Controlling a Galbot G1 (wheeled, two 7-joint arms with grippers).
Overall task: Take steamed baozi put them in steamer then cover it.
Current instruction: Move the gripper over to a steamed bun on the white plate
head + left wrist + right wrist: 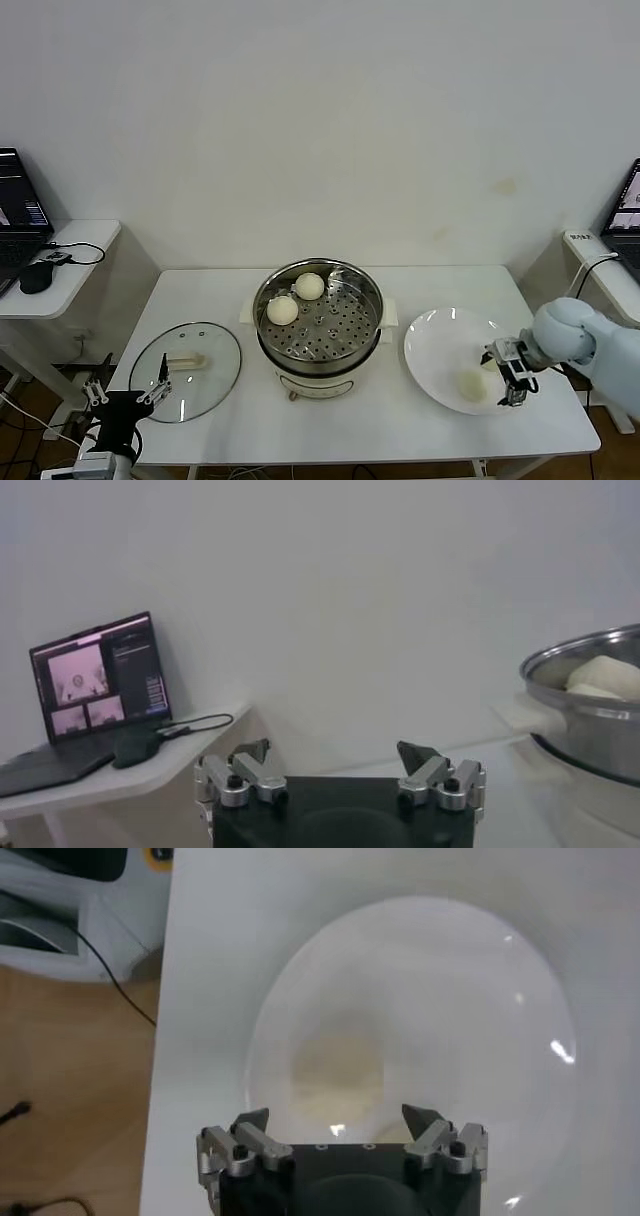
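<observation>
The steel steamer (318, 322) stands mid-table, and two cream-white baozi (310, 286) (282, 310) lie at the back left of its perforated tray. Two more baozi (470, 385) rest on the white plate (440, 345) to the right. My right gripper (511, 388) hangs open over the plate's right rim, just right of those baozi. In the right wrist view one baozi (338, 1070) lies ahead of the open right gripper (336, 1120), untouched. The glass cover (205, 385) lies flat at the table's left. My left gripper (128, 392) waits open at its near-left edge.
A side table with a laptop (95, 680) and mouse stands far left, and another laptop (625, 215) sits far right. The steamer's rim (590, 710) with a baozi (605, 675) shows off to the side of the open left gripper (335, 752). Table edges run close to both grippers.
</observation>
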